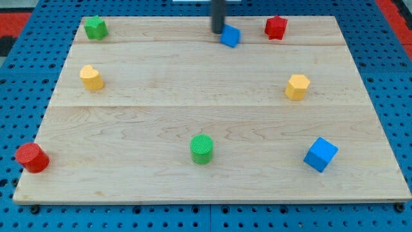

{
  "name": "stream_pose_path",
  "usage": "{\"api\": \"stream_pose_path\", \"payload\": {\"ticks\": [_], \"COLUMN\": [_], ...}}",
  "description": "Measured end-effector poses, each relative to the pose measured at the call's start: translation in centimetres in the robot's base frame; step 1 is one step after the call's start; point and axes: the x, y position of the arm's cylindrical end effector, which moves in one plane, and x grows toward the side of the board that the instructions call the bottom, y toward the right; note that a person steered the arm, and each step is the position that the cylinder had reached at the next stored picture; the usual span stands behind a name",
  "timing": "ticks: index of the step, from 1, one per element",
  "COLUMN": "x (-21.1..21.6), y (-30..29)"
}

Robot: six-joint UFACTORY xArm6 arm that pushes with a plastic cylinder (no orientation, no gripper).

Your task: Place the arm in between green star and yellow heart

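The green star (96,28) sits at the board's top left corner. The yellow heart (91,77) lies below it near the left edge. My tip (218,31) is at the top middle of the board, far to the right of both. It stands just left of a small blue block (230,36), close to or touching it.
A red star-like block (275,27) is at the top right. A yellow hexagon (297,87) is at the right. A blue cube (320,154) is at the bottom right. A green cylinder (201,149) is at the bottom middle. A red cylinder (31,158) sits at the wooden board's (161,109) bottom left corner.
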Motion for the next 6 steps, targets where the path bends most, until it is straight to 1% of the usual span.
{"api": "stream_pose_path", "payload": {"ticks": [1,2,3,4,5,6], "x": [0.8,1.2,2.2,7.3,9.2,9.2], "y": [1.9,-1.7,-6.8,-11.1,-16.7,-21.0]}}
